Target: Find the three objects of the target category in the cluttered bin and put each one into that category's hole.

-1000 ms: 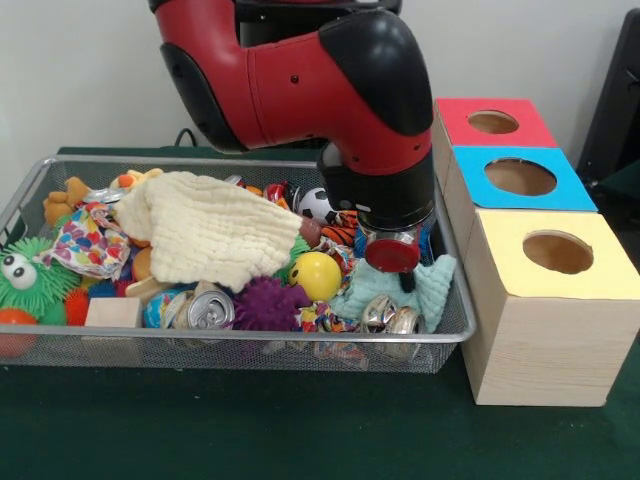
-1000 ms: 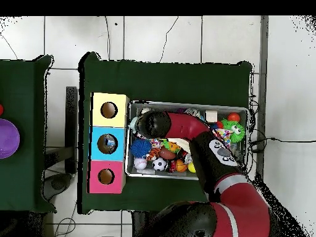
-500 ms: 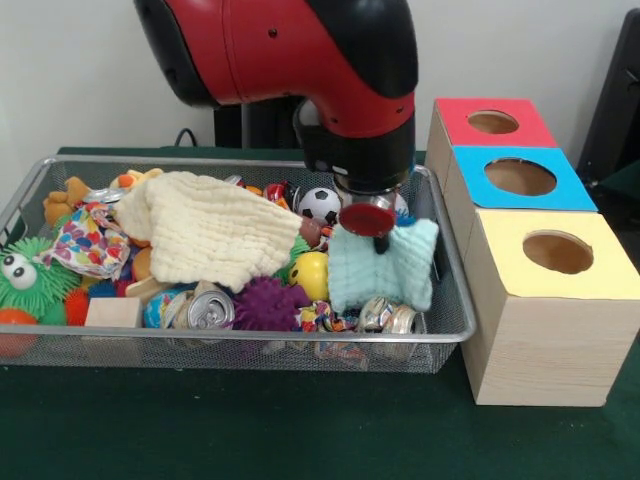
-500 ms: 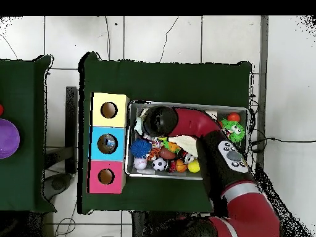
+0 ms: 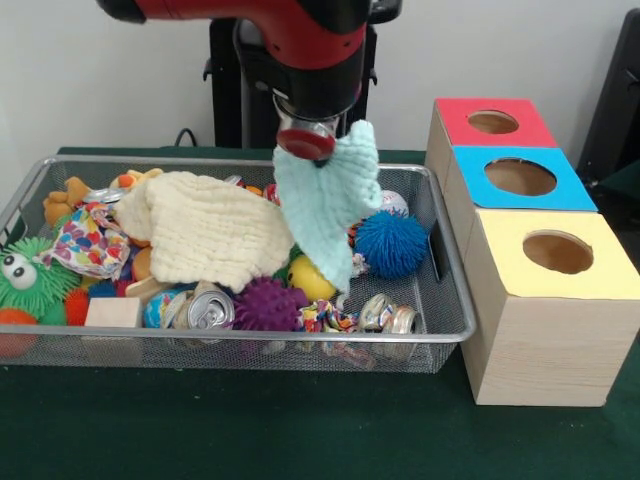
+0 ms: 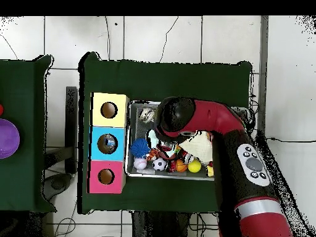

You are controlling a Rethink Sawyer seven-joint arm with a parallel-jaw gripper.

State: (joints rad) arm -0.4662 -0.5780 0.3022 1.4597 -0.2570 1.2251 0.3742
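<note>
3 holes (image 5: pixel 520 177), 2 cloths (image 5: pixel 325 205), 3 cans (image 5: pixel 208 312), 1 bin (image 5: pixel 250 340).

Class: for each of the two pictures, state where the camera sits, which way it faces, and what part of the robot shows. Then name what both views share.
Front view: across the table, facing the robot; red arm lifts a pale mint cloth over the silver wire-mesh bin.
Overhead view: above, looking straight down; the red and black arm reaches up from the bottom.
Shared: the bin, the blue-panelled hole, the blue spiky ball.

The claw (image 5: pixel 306 143) hangs raised, apparently clamped on something.
</note>
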